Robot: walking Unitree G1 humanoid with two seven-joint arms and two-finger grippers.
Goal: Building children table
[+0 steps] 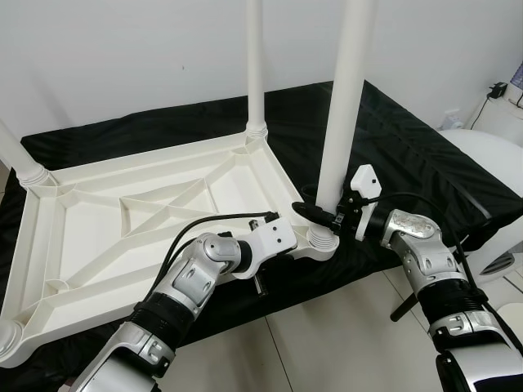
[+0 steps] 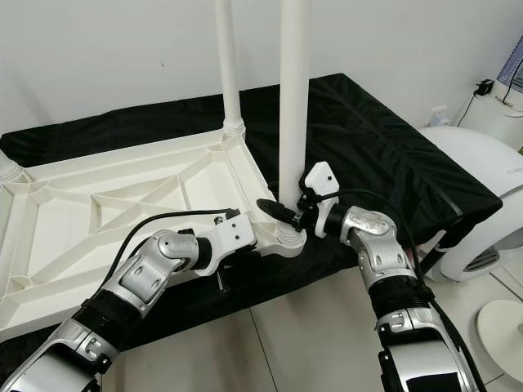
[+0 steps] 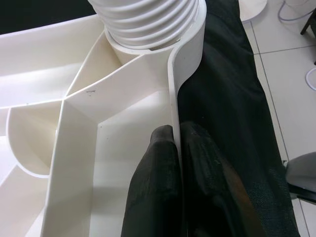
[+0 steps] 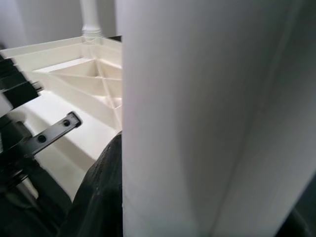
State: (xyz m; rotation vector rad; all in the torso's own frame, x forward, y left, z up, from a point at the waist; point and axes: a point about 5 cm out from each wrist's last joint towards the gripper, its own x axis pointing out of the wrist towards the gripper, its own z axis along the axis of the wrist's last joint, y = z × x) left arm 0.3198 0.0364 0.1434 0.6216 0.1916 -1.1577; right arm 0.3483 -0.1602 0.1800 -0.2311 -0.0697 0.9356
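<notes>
left eye view, upturned white ribbed tabletop, left gripper pinching its rim, right gripper clasping upright leg

White wall, tiled floor

A black cloth is spread out as the work surface, wrinkled and hanging over the near edge onto a floor of pale tiles. Behind it stands a plain white wall. Off to the right sits a rounded white appliance, and near it a dark plug with a cable rests on a white ledge by the wall.
</notes>
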